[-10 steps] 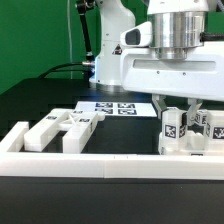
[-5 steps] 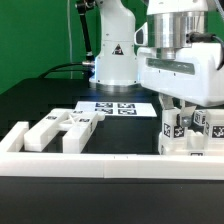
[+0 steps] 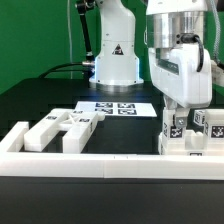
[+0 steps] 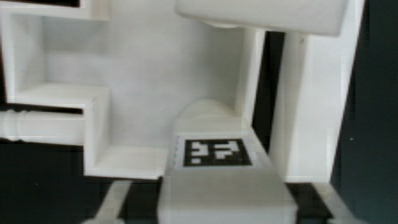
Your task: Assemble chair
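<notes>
Behind black table (image 3: 35, 102), green curtain (image 3: 30, 40), perhaps.

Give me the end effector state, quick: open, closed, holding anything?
End effector: down at the tagged chair parts; jaws unclear, so open, closed or holding cannot be told.

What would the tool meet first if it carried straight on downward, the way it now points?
Probably the tagged white chair part right beneath the tool; the wrist view shows its tag straight ahead. Whether the two touch at this moment is unclear.
</notes>
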`<state>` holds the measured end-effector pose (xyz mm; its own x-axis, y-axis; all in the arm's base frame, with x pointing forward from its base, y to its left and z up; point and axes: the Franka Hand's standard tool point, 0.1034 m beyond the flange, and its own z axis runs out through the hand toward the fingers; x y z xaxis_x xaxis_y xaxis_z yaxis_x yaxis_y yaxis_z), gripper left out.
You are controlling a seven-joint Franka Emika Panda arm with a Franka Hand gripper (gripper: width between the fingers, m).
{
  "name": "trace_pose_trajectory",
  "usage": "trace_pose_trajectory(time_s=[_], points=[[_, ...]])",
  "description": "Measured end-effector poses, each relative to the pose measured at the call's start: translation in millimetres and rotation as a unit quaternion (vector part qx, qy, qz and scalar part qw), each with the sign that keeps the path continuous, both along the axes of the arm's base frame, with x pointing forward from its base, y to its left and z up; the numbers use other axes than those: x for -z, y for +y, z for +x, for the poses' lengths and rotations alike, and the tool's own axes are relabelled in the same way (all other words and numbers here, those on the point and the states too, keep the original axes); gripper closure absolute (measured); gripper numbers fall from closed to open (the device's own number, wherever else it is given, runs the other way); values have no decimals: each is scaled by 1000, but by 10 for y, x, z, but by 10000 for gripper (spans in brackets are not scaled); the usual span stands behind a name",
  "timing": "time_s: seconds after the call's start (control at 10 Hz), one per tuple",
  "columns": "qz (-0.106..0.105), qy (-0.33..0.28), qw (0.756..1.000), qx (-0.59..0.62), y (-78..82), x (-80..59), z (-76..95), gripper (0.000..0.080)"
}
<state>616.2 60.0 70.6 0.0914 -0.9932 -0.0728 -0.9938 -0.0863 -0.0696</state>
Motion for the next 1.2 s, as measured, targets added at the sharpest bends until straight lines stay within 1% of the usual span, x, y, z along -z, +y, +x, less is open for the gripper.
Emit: trace_pose_trajectory(time_s=[0.1,0.2,0.3,0.4,0.5,0.8,0.9,1.0,1.1,1.2], points=[[-1,-1,1000,-18,0,1,-1,471],[-4,-1,999,-48,2,3,-9,279],[-9,-5,995,-104,18,0,-10,177],[-12,-8,989,-150,23,-2,-8,177],[-15,-13,980,-199,21,-3,-5,157],[-21,-21,954,-299,10,3,-4,151],[-25,-23,941,-336,10,5,-7,150],[-30,-25,919,-392,24,12,-15,150],[-32,-28,906,-422,20,12,-14,150],[-36,-29,882,-468,18,12,-15,150]])
